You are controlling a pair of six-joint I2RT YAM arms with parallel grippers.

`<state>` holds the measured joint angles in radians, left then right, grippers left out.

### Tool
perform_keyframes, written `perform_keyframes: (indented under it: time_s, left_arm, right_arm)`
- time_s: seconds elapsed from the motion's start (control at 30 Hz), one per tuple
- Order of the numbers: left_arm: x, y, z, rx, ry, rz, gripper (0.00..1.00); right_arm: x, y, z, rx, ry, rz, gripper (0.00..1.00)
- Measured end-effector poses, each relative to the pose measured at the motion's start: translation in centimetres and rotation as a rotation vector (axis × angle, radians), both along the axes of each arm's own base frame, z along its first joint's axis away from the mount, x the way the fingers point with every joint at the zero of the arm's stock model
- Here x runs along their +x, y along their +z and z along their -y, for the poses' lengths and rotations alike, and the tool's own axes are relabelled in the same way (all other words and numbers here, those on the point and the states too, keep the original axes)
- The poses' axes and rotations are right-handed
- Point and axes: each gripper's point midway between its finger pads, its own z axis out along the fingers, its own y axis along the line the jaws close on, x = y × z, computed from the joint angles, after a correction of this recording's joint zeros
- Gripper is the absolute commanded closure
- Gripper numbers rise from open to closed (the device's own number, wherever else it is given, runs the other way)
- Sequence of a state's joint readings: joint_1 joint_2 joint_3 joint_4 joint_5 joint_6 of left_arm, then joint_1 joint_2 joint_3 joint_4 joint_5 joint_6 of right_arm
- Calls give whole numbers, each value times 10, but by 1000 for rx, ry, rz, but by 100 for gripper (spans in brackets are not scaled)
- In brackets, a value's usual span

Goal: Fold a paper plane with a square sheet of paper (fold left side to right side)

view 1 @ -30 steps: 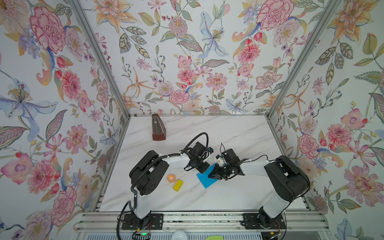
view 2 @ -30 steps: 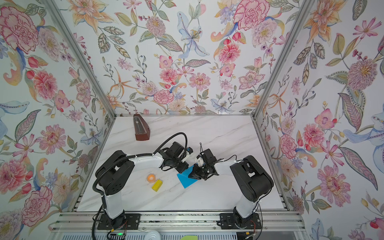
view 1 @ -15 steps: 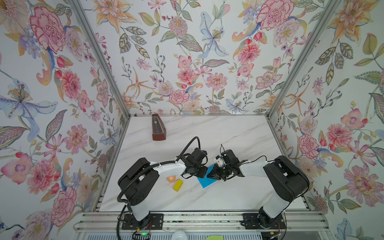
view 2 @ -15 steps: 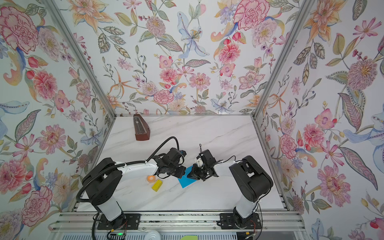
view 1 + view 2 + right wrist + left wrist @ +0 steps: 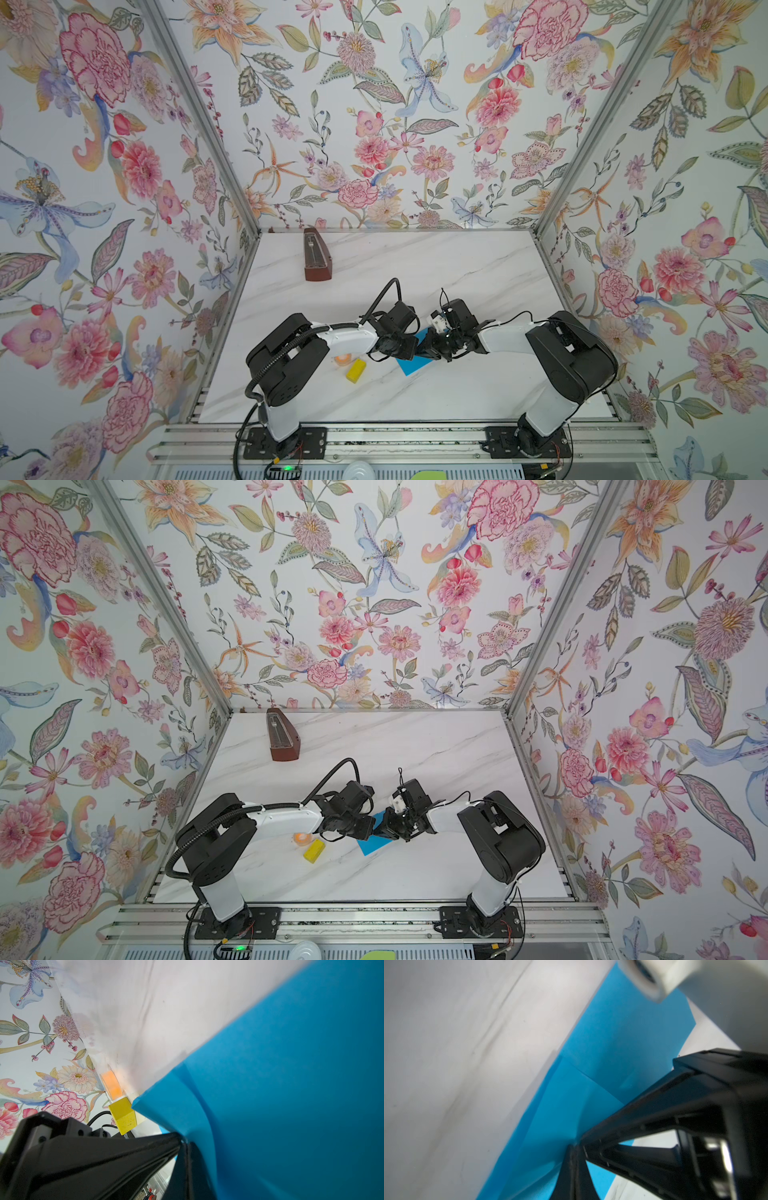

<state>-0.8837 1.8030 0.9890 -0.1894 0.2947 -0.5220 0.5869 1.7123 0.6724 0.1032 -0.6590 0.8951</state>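
Note:
The square sheet of paper (image 5: 411, 366) (image 5: 372, 846) is bright blue and lies on the marble table, front of centre, mostly covered by both grippers. Creases and a raised flap show on it (image 5: 612, 1043) (image 5: 291, 1084). My left gripper (image 5: 414, 349) (image 5: 370, 830) (image 5: 574, 1153) is shut, with its tip down on the paper. My right gripper (image 5: 429, 349) (image 5: 385, 830) (image 5: 187, 1148) is shut too. The two tips meet almost nose to nose on the sheet. No paper shows between either pair of jaws. No finished paper plane is in view.
A yellow block (image 5: 356, 370) (image 5: 313, 850) (image 5: 122, 1115) and a small orange round thing (image 5: 343, 358) (image 5: 301, 838) (image 5: 111, 1086) lie just left of the paper. A brown wooden metronome (image 5: 316, 257) (image 5: 282, 737) stands at the back left. Floral walls close in three sides.
My left gripper was already over the paper, close to the right gripper, and has come only a little forward. The right gripper has hardly moved. Less of the paper shows now.

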Motion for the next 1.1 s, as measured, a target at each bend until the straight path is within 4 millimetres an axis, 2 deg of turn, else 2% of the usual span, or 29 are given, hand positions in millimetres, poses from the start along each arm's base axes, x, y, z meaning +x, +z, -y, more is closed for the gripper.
perform_keyframes:
  time_s: [0.43,0.87,1.1]
  left_arm:
    - [7,-1,-8,-9,47,5,100]
    - [29,-3,-74,-40,189,-4,100]
    - [29,-2,-94,-13,213,1,100]
  right_arm:
    - [1,0,0,2,1,2,99]
    - [1,-1,0,1,1,2,99]
    - [1,-1,-1,0,14,14,99]
